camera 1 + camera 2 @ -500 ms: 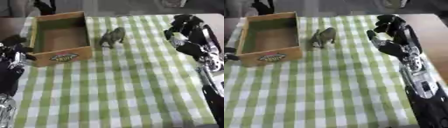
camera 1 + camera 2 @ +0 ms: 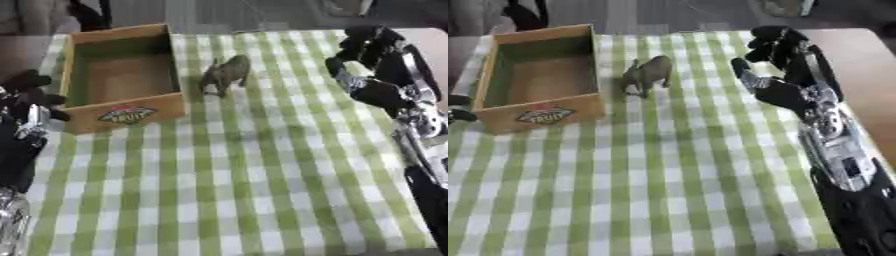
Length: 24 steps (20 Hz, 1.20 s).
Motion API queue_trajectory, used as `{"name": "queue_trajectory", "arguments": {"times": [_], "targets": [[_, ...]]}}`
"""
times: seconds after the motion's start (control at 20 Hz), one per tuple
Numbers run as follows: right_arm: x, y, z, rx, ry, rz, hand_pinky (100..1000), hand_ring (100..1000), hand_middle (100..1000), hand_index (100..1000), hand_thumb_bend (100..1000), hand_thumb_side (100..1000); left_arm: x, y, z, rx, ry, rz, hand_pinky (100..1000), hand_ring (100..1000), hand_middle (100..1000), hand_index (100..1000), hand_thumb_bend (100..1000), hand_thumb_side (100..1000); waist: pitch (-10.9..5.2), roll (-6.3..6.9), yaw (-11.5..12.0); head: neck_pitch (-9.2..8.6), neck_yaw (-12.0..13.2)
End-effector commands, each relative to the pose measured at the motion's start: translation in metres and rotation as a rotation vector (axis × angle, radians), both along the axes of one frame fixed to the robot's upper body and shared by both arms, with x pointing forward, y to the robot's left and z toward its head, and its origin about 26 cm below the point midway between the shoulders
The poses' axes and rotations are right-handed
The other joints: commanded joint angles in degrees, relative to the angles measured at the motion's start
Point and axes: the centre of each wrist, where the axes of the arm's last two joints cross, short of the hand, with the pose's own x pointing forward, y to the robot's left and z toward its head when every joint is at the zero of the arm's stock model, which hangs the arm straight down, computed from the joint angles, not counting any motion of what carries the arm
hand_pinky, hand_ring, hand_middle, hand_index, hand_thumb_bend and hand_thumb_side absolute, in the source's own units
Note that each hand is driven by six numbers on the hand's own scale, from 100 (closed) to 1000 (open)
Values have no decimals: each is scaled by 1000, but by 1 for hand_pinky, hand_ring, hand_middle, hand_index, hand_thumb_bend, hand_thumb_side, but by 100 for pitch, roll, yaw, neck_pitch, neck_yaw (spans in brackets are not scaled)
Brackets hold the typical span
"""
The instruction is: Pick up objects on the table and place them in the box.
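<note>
The left robot hand (image 2: 31,100) waits raised at the table's (image 2: 675,190) near left edge, fingers open on nothing. Farther off, the right robot hand (image 2: 785,75), fingers spread and released, has come no nearer the grey animal figure (image 2: 646,74) (still standing beside the wooden box (image 2: 535,112), which looks empty).

One wooden box (image 2: 122,107) and one grey animal figure (image 2: 646,74) on one checked cloth, two robot hands held above the table
</note>
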Motion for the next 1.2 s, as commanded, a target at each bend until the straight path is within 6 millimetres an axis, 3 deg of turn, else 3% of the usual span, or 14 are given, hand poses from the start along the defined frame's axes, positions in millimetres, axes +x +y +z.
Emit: {"name": "queue_trajectory", "arguments": {"times": [0.05,0.3,0.75,0.95,1.2], "targets": [[2,-5,15,-55,-34,8,670,585,577,730,375,100,-1,1,8,11,-29,0,512,610,694,773,100,203,-90,-6,14,-19,-19],[10,-4,38,-190,-79,76,676,602,585,733,355,100,-1,1,7,13,-26,-4,512,611,694,773,100,204,-98,-35,91,1,-44],[42,-5,95,-624,-201,286,717,674,627,769,406,100,-1,-1,4,22,-14,-17,512,611,695,773,100,204,-153,-79,265,72,-99],[66,-6,104,-799,-193,322,741,716,667,801,422,169,-2,-1,3,24,-9,-23,512,611,695,773,100,203,-190,-92,378,100,-109],[96,-1,99,-968,-147,314,757,742,695,819,428,218,-2,-2,3,27,-6,-31,512,611,695,773,100,202,-214,-102,506,106,-128]]}}
